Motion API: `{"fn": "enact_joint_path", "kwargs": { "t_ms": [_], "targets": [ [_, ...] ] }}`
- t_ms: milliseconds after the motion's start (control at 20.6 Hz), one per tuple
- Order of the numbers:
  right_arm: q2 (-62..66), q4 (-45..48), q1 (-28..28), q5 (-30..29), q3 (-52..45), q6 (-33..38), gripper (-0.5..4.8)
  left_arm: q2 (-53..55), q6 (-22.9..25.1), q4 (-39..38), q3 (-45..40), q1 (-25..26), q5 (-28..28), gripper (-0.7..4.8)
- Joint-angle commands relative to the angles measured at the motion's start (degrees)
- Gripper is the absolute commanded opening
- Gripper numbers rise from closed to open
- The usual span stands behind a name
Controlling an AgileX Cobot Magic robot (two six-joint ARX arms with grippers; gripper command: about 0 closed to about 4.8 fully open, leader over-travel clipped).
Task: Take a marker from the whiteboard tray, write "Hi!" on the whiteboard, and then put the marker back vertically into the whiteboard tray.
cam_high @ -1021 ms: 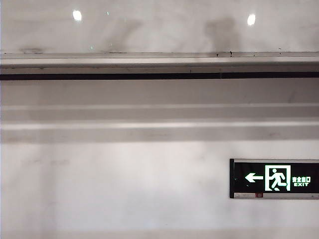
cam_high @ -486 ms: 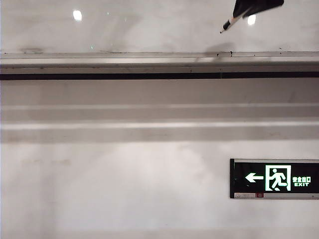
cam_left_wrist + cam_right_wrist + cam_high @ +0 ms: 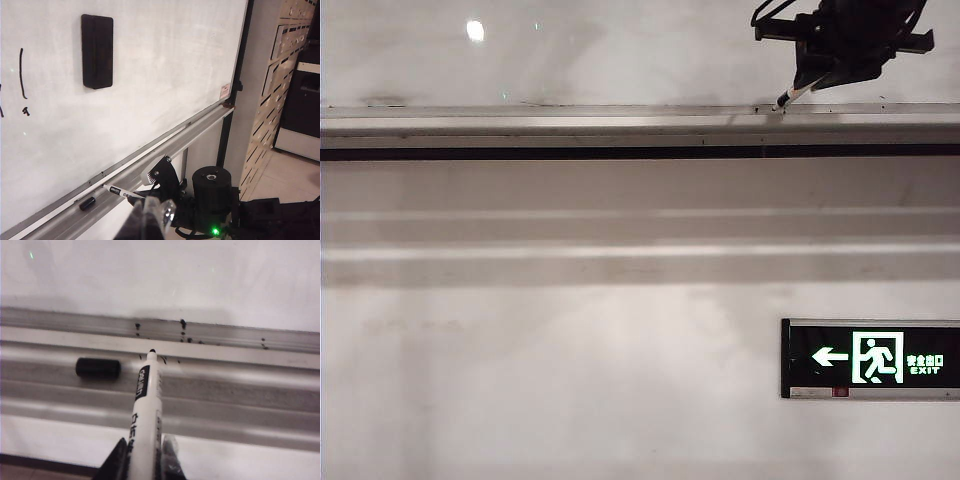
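Note:
In the exterior view my right gripper (image 3: 818, 80) hangs at the upper right, shut on the marker (image 3: 796, 94), which slants down so its tip meets the whiteboard tray (image 3: 570, 125). The right wrist view shows the uncapped white marker (image 3: 143, 405) between the fingers (image 3: 118, 460), tip on the tray (image 3: 240, 385) near the whiteboard (image 3: 150, 275). Its black cap (image 3: 98, 368) lies loose on the tray beside it. My left gripper (image 3: 150, 217) hovers shut and empty, out from the tray (image 3: 165, 150), looking at the marker (image 3: 122, 192), the cap (image 3: 87, 203) and the whiteboard (image 3: 160, 65).
A black eraser (image 3: 97, 51) sticks to the whiteboard, with black written strokes (image 3: 21, 72) to one side. An exit sign (image 3: 870, 358) hangs on the wall below the tray. Small ink dots (image 3: 183, 332) mark the tray's back rail. A cabinet (image 3: 280, 75) stands past the board's end.
My right gripper came down into the exterior view from the top right with the marker. The marker's tip dropped from in front of the whiteboard to the tray.

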Motion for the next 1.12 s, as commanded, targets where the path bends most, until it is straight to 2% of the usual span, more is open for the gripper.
{"fn": "enact_joint_path", "kwargs": {
  "t_ms": [49, 438, 535, 729, 1118],
  "targets": [
    [0.5, 2.7, 0.2, 0.0, 0.5, 2.6, -0.01, -0.2, 0.0, 1.2, 0.3, 0.0, 0.3, -0.06],
    [0.7, 2.7, 0.2, 1.1, 0.7, 3.3, -0.02, -0.2, 0.0, 1.2, 0.3, 0.0, 0.3, -0.06],
    [0.7, 1.3, 0.2, 1.5, 1.0, 3.3, -0.02, -0.2, 0.0, 1.2, 0.3, 0.0, 0.3, -0.06],
    [0.7, -7.5, 0.4, 2.0, 6.5, -0.2, -0.02, -0.2, 0.0, 1.2, 0.3, 0.0, 0.4, -0.06],
    [1.4, -10.0, 0.5, 2.1, 6.9, 0.1, -0.02, -0.2, 0.0, 1.2, 0.3, 0.0, 0.4, -0.06]
  ]
}}
